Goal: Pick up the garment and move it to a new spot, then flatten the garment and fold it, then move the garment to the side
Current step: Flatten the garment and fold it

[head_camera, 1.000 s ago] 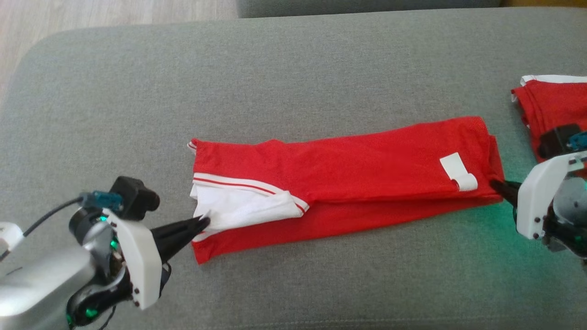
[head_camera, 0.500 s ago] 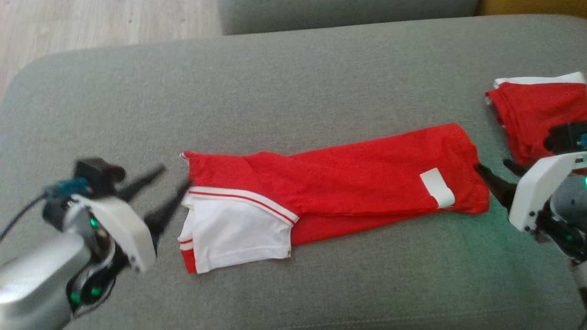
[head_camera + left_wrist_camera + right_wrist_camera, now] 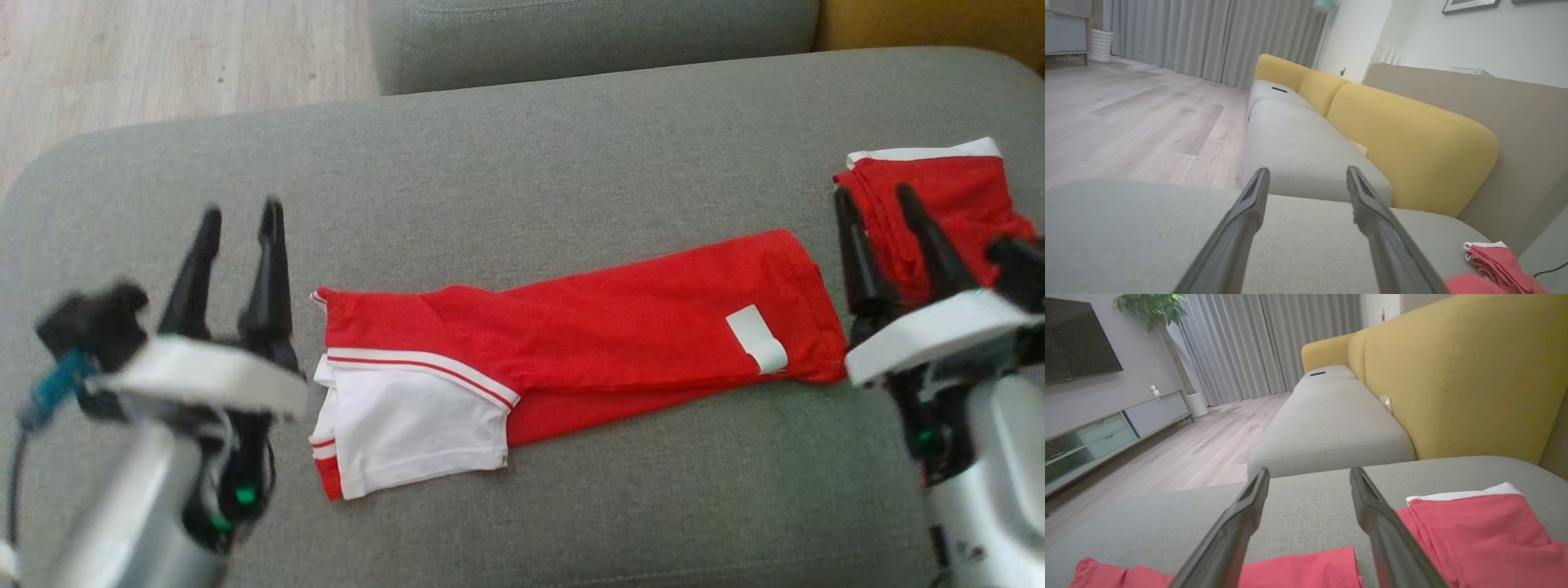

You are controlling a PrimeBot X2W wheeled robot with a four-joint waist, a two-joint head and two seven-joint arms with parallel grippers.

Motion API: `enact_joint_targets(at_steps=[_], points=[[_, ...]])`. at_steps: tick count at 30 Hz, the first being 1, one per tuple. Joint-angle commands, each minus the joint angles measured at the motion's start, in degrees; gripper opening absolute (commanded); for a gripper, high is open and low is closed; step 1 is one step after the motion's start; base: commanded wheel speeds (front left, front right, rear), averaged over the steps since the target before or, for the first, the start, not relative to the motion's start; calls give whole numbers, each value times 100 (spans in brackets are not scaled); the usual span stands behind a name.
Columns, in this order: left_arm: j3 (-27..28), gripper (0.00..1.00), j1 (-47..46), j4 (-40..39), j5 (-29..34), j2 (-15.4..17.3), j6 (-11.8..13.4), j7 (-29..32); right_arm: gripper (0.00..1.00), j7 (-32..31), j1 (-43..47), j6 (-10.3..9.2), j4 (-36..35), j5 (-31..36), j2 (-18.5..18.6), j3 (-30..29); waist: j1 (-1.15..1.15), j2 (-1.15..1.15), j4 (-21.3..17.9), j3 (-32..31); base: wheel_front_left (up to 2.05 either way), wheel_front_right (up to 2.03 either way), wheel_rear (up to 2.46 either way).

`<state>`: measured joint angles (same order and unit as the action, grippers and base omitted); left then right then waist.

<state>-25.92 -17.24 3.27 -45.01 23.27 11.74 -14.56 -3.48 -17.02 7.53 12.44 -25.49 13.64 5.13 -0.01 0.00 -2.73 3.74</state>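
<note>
Evidently the folding is standing about halfway; the next pinch is probably needing both layers caught together at an end and lifted evenly, so the band is not skewing. The left gripper (image 3: 243, 211) and right gripper (image 3: 873, 193) are hovering over the 2 ends of the grey cushion (image 3: 522, 180), both spread and empty; the garment (image 3: 571, 343) is lying as 1 long red band across the cushion's middle, a white red-striped panel (image 3: 408, 425) showing toward the cushion's left end and a small white tag (image 3: 757, 339) curling toward its right.
</note>
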Motion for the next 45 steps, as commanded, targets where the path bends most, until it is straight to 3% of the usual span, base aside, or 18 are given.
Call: enact_joint_targets(at_steps=[1,5,8,13,15,16,22,35,40,45], points=[[491,100,-14,-191,261,-55,-105,-42,100,228,-6,-4,-193,116,-103,26,1,0,4,2,0,0,0],[1016,100,549,-120,1053,-690,-428,-43,100,775,183,-4,-97,477,-463,14,1,0,39,-20,0,0,0],[1117,100,809,47,1864,-910,-622,-43,100,1073,330,-4,24,728,-670,19,1,0,73,-23,0,0,0],[1598,100,1055,213,2381,-1511,-932,-43,100,1344,399,-4,303,965,-849,-23,1,0,143,15,0,0,0],[1744,100,1073,284,2531,-1642,-1110,-43,100,1380,362,-4,391,1014,-880,-26,1,0,171,40,0,0,0],[1917,100,1046,366,2714,-1776,-1333,-43,100,1398,275,-4,492,1063,-898,-62,1,0,213,95,0,0,0],[2069,100,940,461,2928,-1909,-1589,-43,100,1275,160,-4,776,1234,-904,-324,1,0,295,222,0,0,0],[2042,100,786,640,3042,-2030,-1845,-43,100,843,-321,-4,2462,1941,-1049,-1679,1,0,497,584,0,0,0],[2037,100,714,651,3061,-2036,-1876,-43,100,727,-541,-4,3109,1808,-1069,-1753,1,0,519,674,0,0,0],[2040,100,675,654,3035,-2038,-1891,-43,100,653,-704,-4,3592,1444,-1074,-1451,1,0,497,710,0,0,0]])
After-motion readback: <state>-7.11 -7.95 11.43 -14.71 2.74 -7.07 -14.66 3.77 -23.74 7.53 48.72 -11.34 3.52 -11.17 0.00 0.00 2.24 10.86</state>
